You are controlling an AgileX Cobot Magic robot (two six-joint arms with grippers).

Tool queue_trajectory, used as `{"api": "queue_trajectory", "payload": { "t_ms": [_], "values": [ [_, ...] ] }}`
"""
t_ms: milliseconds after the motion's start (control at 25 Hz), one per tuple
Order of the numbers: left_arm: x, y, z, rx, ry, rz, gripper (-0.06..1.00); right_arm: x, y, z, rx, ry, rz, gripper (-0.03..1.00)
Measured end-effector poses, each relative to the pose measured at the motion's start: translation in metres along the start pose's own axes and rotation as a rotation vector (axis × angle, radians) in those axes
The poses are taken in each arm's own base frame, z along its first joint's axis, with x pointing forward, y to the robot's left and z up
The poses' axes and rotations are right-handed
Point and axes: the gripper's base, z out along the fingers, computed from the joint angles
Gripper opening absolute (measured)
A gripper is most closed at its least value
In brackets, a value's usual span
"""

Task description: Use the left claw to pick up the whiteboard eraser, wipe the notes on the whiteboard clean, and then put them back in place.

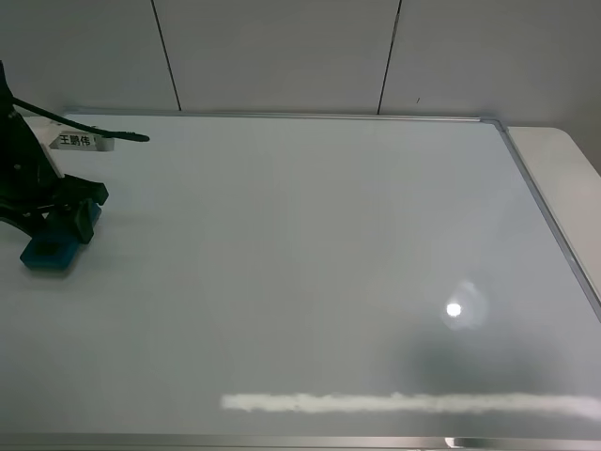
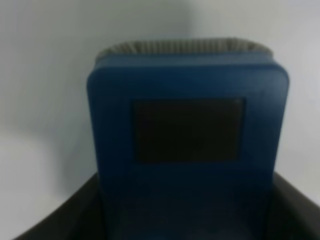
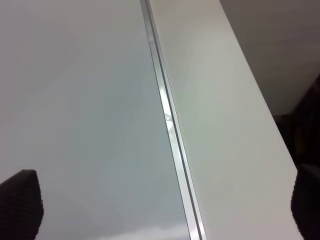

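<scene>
The left claw (image 1: 58, 228) is clamped on the whiteboard eraser (image 1: 53, 249), pressing it flat against the whiteboard (image 1: 310, 263) near the board's far left edge, with the dark arm leaning down steeply from the left. A white tag (image 1: 77, 141) on the arm's cable bears three black Chinese characters. The right gripper (image 3: 160, 200) hangs over the board's silver frame (image 3: 167, 120), fingertips wide apart.

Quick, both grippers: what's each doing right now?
Left claw: shut on the whiteboard eraser.
Right gripper: open, holding nothing.
</scene>
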Motion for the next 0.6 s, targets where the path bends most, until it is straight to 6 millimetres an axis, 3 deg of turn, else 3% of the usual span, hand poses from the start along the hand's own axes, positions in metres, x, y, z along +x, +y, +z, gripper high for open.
{"api": "queue_trajectory", "payload": {
  "t_ms": [40,160,240,480,600],
  "values": [
    [-0.001,0.000,0.000,0.000,-0.008,0.002,0.59,0.000,0.000,0.000,0.000,0.000,0.000,0.99],
    [-0.001,-0.001,0.000,0.000,-0.016,0.005,0.86,0.000,0.000,0.000,0.000,0.000,0.000,0.99],
    [-0.001,-0.001,0.000,0.000,-0.016,0.005,0.95,0.000,0.000,0.000,0.000,0.000,0.000,0.99],
    [-0.001,0.000,-0.001,-0.010,-0.013,0.014,0.99,0.000,0.000,0.000,0.000,0.000,0.000,0.99],
    [0.000,-0.001,-0.013,-0.025,-0.048,0.035,0.99,0.000,0.000,0.000,0.000,0.000,0.000,0.99]
  ]
}}
